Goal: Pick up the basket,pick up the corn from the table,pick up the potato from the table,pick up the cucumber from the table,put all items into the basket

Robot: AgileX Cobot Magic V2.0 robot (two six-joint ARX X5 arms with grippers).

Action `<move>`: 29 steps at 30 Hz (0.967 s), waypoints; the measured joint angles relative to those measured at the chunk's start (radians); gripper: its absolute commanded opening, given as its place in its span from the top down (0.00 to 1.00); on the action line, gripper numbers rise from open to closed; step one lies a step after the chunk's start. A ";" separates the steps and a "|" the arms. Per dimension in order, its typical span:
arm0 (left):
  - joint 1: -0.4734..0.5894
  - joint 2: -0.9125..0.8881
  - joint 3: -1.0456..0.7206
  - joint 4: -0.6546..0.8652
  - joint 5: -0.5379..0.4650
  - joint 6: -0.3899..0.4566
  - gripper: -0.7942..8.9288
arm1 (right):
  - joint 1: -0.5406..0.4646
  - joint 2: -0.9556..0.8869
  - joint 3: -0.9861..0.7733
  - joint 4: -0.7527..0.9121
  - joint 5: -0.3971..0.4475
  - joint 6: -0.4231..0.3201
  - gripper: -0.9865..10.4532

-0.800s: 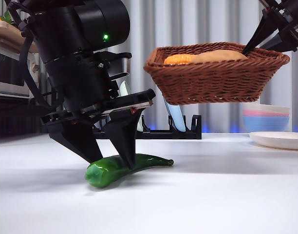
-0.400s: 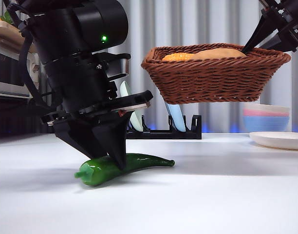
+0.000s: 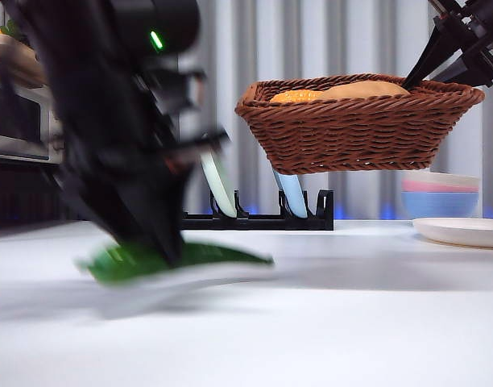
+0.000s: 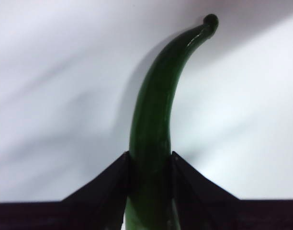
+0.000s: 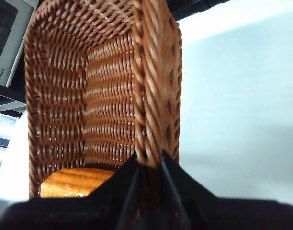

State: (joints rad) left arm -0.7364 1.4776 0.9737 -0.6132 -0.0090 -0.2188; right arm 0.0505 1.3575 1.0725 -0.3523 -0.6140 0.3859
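Lighting was bright and even. Motion blur smeared the left gripper [image 3: 162, 242] and cucumber [image 3: 190, 258]; soft shadows lay on the table [image 3: 351, 322].

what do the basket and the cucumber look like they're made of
The basket, clamped at its rim by the right gripper: woven reddish-brown wicker or rattan-like strands, slightly shiny, with a braided rim. The cucumber, pinched in the left gripper: smooth, glossy dark green with sharp highlights, so probably plastic rather than real, though that can't be settled.
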 measured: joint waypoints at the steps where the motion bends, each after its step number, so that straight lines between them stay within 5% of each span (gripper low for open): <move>1: -0.002 -0.054 0.000 -0.028 0.000 0.002 0.93 | 0.003 0.000 0.000 0.000 0.003 -0.002 0.92; 7: -0.008 -0.443 0.037 -0.194 -0.016 -0.021 0.93 | 0.028 0.000 0.000 -0.003 0.001 -0.015 0.92; 13: -0.008 -0.628 0.182 -0.074 -0.062 -0.048 0.93 | 0.091 -0.002 0.003 -0.015 0.012 -0.021 0.92; 29: -0.008 -0.256 0.260 0.113 -0.132 0.059 0.93 | 0.346 -0.002 0.003 -0.014 0.057 -0.020 0.92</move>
State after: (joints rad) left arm -0.7444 1.2217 1.2339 -0.4999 -0.1410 -0.1596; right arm 0.3969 1.3552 1.0752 -0.3668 -0.5568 0.3656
